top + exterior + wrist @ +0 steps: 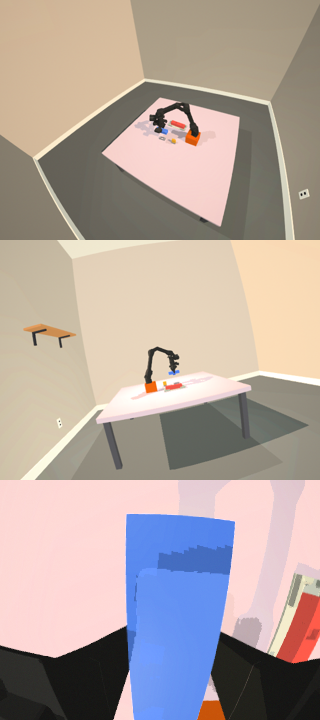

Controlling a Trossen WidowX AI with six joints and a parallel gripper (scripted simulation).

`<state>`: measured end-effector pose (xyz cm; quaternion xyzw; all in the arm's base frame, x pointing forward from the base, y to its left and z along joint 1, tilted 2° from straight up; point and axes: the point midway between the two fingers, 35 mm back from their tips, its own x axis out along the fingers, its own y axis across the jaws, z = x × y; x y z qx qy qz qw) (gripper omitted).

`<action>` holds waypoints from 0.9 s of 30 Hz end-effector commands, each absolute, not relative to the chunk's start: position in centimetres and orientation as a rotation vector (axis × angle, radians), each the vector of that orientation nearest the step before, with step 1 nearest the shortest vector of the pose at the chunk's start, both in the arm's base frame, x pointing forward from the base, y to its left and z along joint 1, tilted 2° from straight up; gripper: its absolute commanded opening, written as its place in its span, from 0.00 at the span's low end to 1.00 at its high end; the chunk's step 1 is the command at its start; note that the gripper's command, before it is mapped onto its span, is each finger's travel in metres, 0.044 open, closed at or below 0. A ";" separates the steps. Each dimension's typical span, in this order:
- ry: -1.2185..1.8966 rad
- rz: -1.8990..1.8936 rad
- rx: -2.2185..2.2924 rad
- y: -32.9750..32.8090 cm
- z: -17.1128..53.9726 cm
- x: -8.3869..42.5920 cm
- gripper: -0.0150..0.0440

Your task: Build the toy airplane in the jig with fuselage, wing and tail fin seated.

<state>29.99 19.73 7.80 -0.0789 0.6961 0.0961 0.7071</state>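
Observation:
My gripper is shut on the blue wing. The wing is held roughly level above the table, with a small tab showing under its middle in the exterior view. The red fuselage lies lengthwise in the pale cradle; whether it is fully down is too small to tell. The yellow tail fin stands apart from the fuselage, near the arm's base.
A small grey holder is on the pink table, beside the tail fin. The orange arm base stands near one end of the cradle. The arm arches above the table.

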 end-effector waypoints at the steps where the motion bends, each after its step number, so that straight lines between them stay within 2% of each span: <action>1: 1.551 0.223 -0.180 19.7 8.9 29.7 0.25; 27: 1.500 0.496 -0.470 12.8 7.8 32.4 0.25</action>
